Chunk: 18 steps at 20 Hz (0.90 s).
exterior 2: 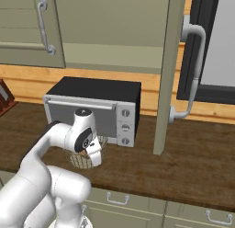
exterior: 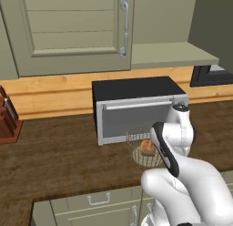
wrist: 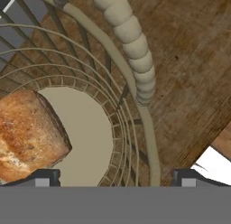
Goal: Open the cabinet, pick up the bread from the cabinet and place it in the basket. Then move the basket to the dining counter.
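Observation:
The bread (wrist: 28, 133), a golden-brown bun, lies on the pale base inside the wire-mesh basket (wrist: 135, 142). The basket (exterior: 135, 143) stands on the dark wood worktop just in front of the microwave, with the bread (exterior: 147, 147) showing through its mesh. My gripper (wrist: 116, 180) hangs open right above the basket (exterior 2: 79, 162), its fingers astride the rim on one side, holding nothing. The cabinet (exterior: 73, 29) has its left door shut. Its right door (exterior 2: 166, 71) swings out over the worktop, baring a shelf (exterior: 168, 54). The dining counter is out of view.
A black and silver microwave (exterior: 136, 106) stands close behind the basket. A knife block (exterior: 7, 122) sits at the far left of the worktop (exterior: 59, 156). The open door's edge hangs right of the microwave (exterior 2: 92, 100). Green drawer fronts (exterior 2: 137, 204) run below.

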Motion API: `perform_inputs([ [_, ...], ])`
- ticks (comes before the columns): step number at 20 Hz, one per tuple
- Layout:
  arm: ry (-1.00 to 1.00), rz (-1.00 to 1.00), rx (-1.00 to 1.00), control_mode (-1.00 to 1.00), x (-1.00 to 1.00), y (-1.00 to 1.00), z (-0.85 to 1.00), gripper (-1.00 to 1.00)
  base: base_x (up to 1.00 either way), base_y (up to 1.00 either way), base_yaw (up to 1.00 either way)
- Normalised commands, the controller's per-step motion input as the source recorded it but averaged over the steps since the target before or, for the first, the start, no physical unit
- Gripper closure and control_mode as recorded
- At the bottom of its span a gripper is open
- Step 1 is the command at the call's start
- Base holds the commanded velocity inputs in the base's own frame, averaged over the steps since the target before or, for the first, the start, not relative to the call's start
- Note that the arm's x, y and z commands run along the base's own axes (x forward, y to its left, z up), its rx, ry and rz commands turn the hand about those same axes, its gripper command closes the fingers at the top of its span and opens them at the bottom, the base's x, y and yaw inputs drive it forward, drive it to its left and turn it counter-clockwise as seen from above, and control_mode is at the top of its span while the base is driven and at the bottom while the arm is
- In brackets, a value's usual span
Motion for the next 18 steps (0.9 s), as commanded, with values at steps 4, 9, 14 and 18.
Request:
perform_inputs([
  [4, 0.0, 0.0, 0.0, -1.0, 0.05, 0.07, -0.14, 1.0, 0.0, 0.0, 0.0],
  [9, 0.0, 0.0, 0.01, -1.0, 0.05, 0.09, -0.04, 1.0, 0.0, 0.0, 0.0],
  [14, -0.04, 0.08, 0.15, -1.0, -0.24, -0.03, 0.64, 1.0, 0.0, 0.0, 0.0],
  [18, -0.15, 0.13, 0.09, -1.0, -0.67, 0.0, 0.89, 1.0, 0.0, 0.0, 0.0],
])
